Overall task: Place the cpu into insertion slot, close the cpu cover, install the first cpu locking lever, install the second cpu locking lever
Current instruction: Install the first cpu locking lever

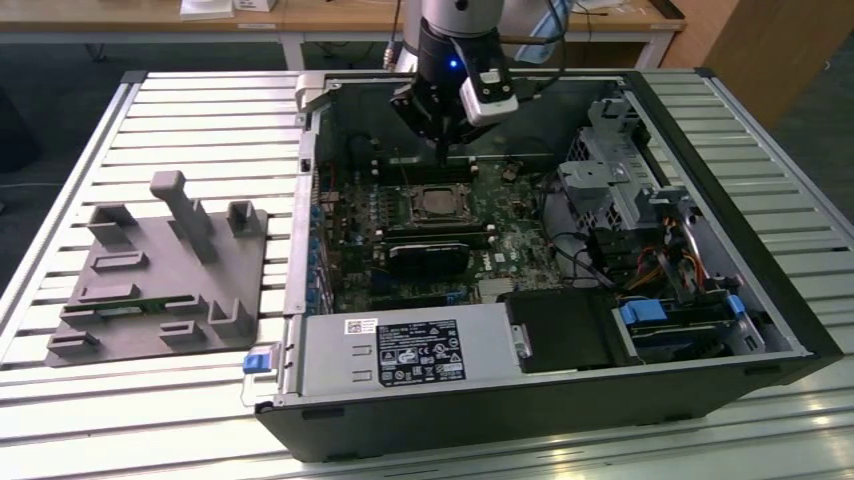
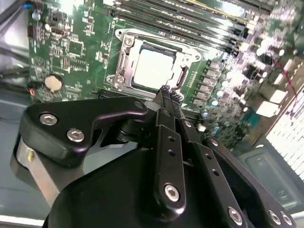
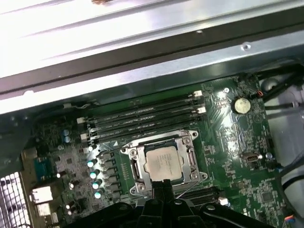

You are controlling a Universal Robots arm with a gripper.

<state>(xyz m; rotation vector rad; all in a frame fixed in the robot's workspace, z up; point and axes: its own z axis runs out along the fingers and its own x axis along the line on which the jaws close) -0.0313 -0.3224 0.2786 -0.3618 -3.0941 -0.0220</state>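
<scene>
Gripper [image 2: 167,92] tips pressed together, holding nothing, just beside the cpu [image 2: 153,69] — cpu cover [image 2: 122,59] down around it — markings unreadable.

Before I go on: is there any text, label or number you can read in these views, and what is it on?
No text can be read.
Black label on the power supply: print and symbols, too small to read.
White sticker beside that label: too small to read.
cpu face: faint markings, unreadable.
Motherboard: white lettering, too small to read.
</scene>
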